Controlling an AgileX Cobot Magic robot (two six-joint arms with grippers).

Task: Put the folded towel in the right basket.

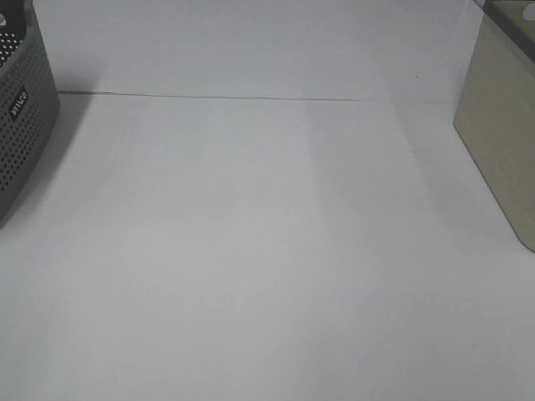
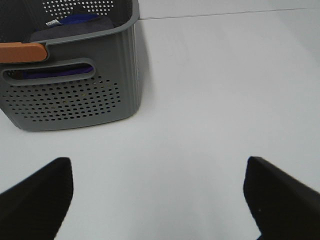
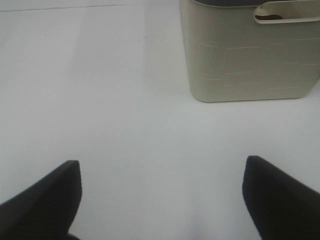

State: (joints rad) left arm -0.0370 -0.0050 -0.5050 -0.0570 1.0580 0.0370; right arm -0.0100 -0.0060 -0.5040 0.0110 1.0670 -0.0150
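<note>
A dark purple-grey folded towel (image 2: 75,25) lies inside the grey perforated basket (image 2: 70,100); purple also shows through the basket's handle slot. That basket stands at the left edge in the exterior high view (image 1: 9,127), where the towel is hidden. The beige right basket (image 1: 509,149) stands at the right edge and shows in the right wrist view (image 3: 250,55). My left gripper (image 2: 157,170) is open and empty, a short way in front of the grey basket. My right gripper (image 3: 162,165) is open and empty, short of the beige basket. Neither gripper shows in the exterior high view.
An orange piece (image 2: 22,50) sits on the grey basket's rim. The white table (image 1: 265,254) spreads between the two baskets, with a seam line (image 1: 236,98) across its far part.
</note>
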